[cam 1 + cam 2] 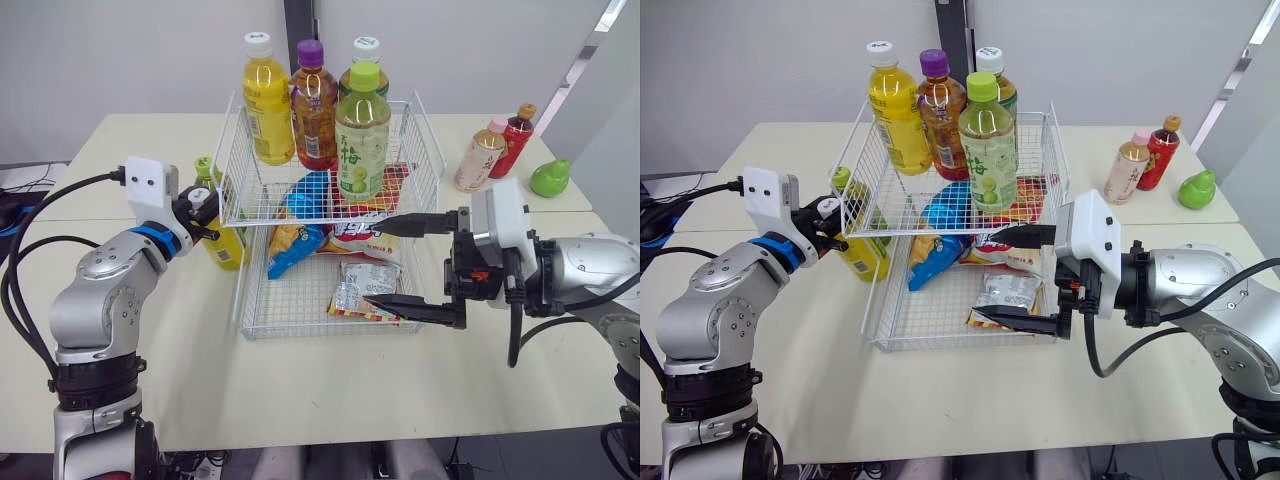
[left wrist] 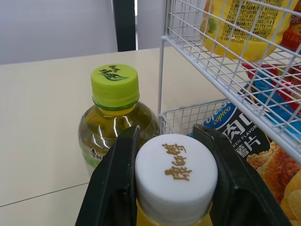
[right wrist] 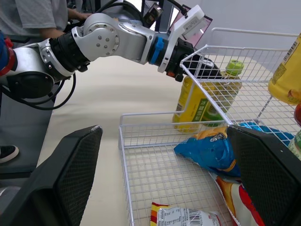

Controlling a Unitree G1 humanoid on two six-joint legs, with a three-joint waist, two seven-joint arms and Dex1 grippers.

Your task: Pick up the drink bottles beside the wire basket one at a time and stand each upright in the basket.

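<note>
While right fingers [image 1: 418, 309] gape wide, left fingers [image 2: 115, 188] clamp the upright bottle [image 1: 226, 246] (cap [image 2: 176, 172] skyward).

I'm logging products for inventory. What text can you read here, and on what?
"康師傅": white cap of the yellow bottle in the left gripper.
"copico": blue snack bag.
"梅": green-capped bottle standing in the basket.
Green cap's script and other labels: too small or stylised to read.

4 bottles [image 1: 362, 130] in basket [image 1: 300, 322] top, snacks [image 1: 300, 238] below, 2 bottles [image 1: 225, 246] L
</note>
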